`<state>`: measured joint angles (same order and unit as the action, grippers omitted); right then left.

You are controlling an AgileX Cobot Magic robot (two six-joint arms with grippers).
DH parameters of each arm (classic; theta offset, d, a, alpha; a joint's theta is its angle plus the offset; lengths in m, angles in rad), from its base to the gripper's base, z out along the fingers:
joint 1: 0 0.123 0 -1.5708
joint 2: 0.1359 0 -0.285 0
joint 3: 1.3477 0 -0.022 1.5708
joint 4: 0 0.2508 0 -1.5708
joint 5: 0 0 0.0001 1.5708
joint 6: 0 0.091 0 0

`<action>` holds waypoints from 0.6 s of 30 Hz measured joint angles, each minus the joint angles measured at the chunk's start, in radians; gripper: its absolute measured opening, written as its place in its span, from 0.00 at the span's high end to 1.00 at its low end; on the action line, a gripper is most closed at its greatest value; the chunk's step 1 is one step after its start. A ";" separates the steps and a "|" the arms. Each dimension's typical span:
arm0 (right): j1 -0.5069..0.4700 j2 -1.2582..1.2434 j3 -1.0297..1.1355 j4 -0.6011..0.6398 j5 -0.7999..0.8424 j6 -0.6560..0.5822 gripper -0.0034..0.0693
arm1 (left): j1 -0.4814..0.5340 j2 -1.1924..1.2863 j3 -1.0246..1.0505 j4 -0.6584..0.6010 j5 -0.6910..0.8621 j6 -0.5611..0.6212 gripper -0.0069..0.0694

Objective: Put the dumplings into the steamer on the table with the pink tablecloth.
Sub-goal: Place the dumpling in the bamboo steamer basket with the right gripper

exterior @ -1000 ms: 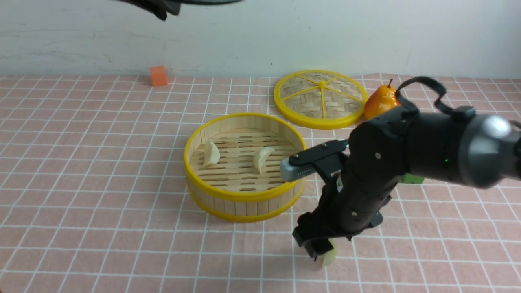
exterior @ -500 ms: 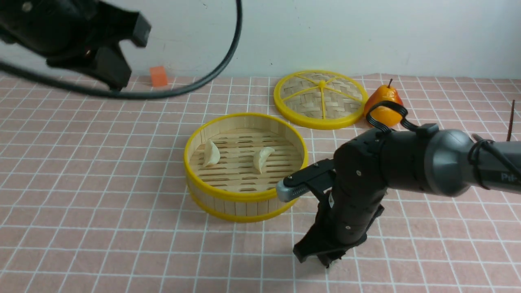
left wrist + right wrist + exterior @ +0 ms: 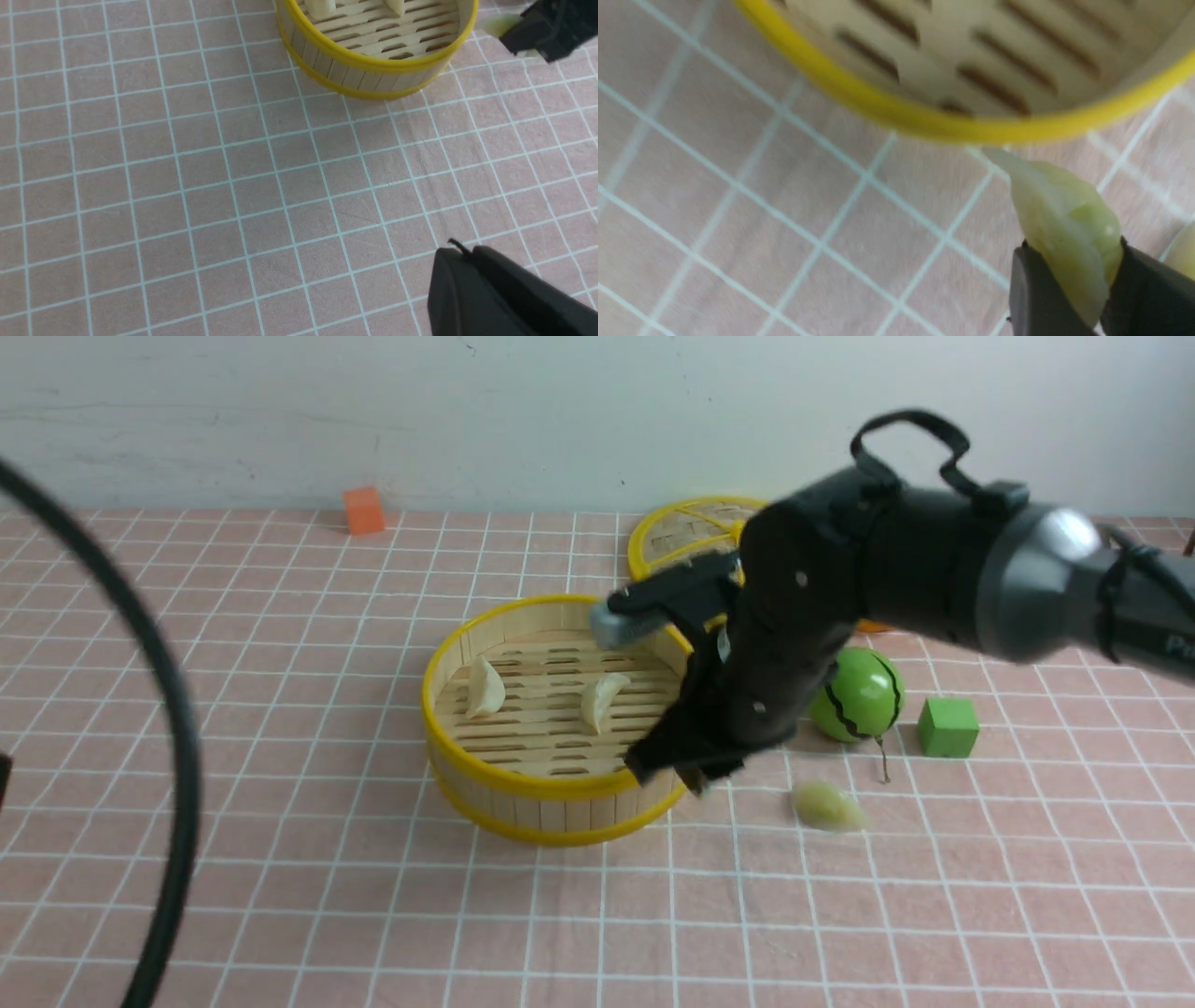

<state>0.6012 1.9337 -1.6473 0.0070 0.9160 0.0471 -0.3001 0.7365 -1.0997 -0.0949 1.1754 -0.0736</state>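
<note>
The steamer (image 3: 560,775) stands mid-table on the pink tablecloth (image 3: 280,709), with two dumplings on its floor, one (image 3: 485,687) on the left and one (image 3: 602,700) near the middle. My right gripper (image 3: 695,775) hangs just outside the steamer's front right rim. In the right wrist view this gripper (image 3: 1069,289) is shut on a yellow-green dumpling (image 3: 1064,224) close to the yellow rim (image 3: 924,121). Another dumpling (image 3: 826,805) lies on the cloth to the right. My left gripper (image 3: 462,252) is shut and empty above bare cloth in front of the steamer (image 3: 373,70).
A green striped ball (image 3: 859,695) and a green cube (image 3: 948,726) sit right of the steamer. The woven lid (image 3: 667,537) lies behind, partly hidden by my right arm. An orange cube (image 3: 363,510) is by the back wall. A black cable (image 3: 177,756) loops at the left.
My right gripper has risen from the front cloth with the dumpling and moved back to the steamer's rim. My left arm has left the front view; only its cable shows.
</note>
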 joint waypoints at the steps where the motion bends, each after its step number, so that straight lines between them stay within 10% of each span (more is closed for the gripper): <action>1: 0.001 0.003 -0.010 0.001 0.000 -0.002 0.70 | 0.000 -0.011 0.004 0.000 -0.003 0.000 0.89; 18: 0.059 0.427 -0.477 0.060 0.040 0.017 0.70 | 0.000 -0.086 0.136 0.028 -0.106 0.000 0.87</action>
<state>0.6601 2.3610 -2.1245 0.0670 0.9564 0.0643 -0.3001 0.6505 -0.9638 -0.0673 1.0695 -0.0736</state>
